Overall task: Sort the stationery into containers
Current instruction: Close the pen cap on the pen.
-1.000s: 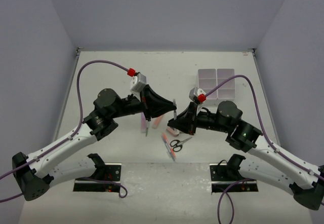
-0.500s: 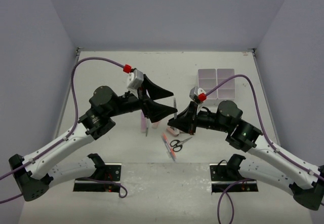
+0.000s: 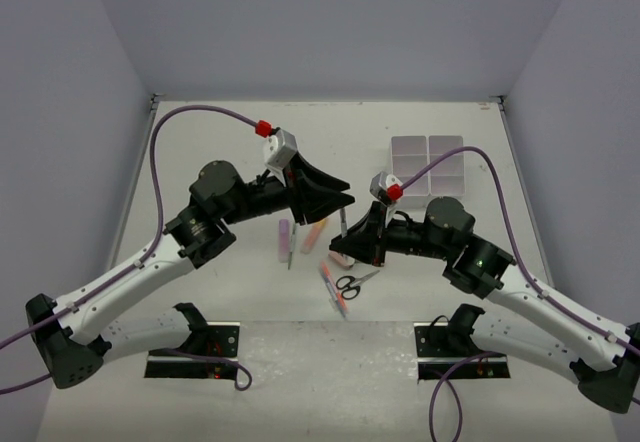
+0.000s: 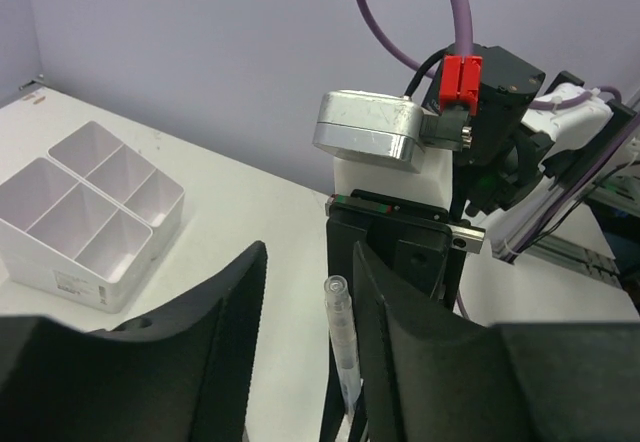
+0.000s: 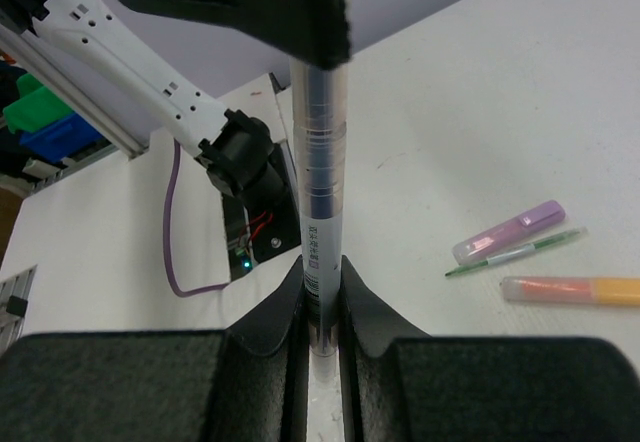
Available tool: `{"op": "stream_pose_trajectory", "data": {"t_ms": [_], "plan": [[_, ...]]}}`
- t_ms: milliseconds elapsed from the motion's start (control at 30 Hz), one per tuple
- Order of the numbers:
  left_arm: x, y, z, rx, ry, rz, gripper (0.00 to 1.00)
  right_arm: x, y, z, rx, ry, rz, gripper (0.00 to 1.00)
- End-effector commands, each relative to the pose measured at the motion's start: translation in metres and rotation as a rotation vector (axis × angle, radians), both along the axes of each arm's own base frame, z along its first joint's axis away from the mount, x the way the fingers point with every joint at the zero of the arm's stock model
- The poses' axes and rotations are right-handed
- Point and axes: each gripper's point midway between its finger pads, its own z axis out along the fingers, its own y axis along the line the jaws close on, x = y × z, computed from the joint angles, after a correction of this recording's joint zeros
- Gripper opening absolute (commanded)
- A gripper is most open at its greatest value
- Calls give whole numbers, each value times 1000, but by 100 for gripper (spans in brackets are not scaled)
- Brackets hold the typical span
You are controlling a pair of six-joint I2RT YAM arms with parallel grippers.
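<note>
The right gripper is clamped on a clear pen with a dark core. It grips the pen low on the barrel and holds it upright above the table. The right wrist view shows both fingers pressed against the barrel.

The pen's upper end reaches up to the left gripper, which meets the right one over the middle of the table. In the left wrist view the left fingers stand apart with the pen's tip in the gap between them. The tip is much closer to one finger than the other. Whether it touches that finger cannot be told.

The white organiser box with six compartments sits on the far right part of the table, behind the right gripper.

The other stationery lies on the table under and in front of the grippers. A lilac highlighter lies beside an orange highlighter, with a thin green pen right next to the lilac one. Nearer the arm bases are black-handled scissors, with a pink-red pen just to their left. A small pale item lies by the right gripper, too small to make out.
</note>
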Motion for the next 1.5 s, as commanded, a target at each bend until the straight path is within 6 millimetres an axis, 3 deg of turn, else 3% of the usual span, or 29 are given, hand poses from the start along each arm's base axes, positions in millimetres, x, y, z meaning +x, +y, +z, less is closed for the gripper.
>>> {"op": "stream_pose_trajectory", "data": {"t_ms": [0, 67, 167, 500, 933, 1067, 1233, 1467], "plan": [[-4, 1, 19, -41, -45, -15, 31, -2, 1, 19, 29, -35, 20, 0], [-7, 0, 18, -41, -45, -36, 12, -1, 1, 20, 28, -35, 15, 0], [-10, -1, 15, -40, -31, -54, 0, 2, 0, 22, 32, -33, -5, 0], [-14, -6, -19, -20, 39, -90, 0, 19, -6, 71, 102, -102, -113, 0], [-39, -17, -74, 42, 124, -154, 0, 50, -4, 152, 179, -225, -149, 0], [-41, -14, -87, 60, 137, -144, 0, 50, -6, 162, 188, -242, -148, 0], [-52, -12, -121, 75, 199, -158, 0, 57, -10, 165, 182, -250, -181, 0], [-70, -15, -133, 65, 218, -207, 0, 65, -6, 169, 189, -252, -183, 0]]}}
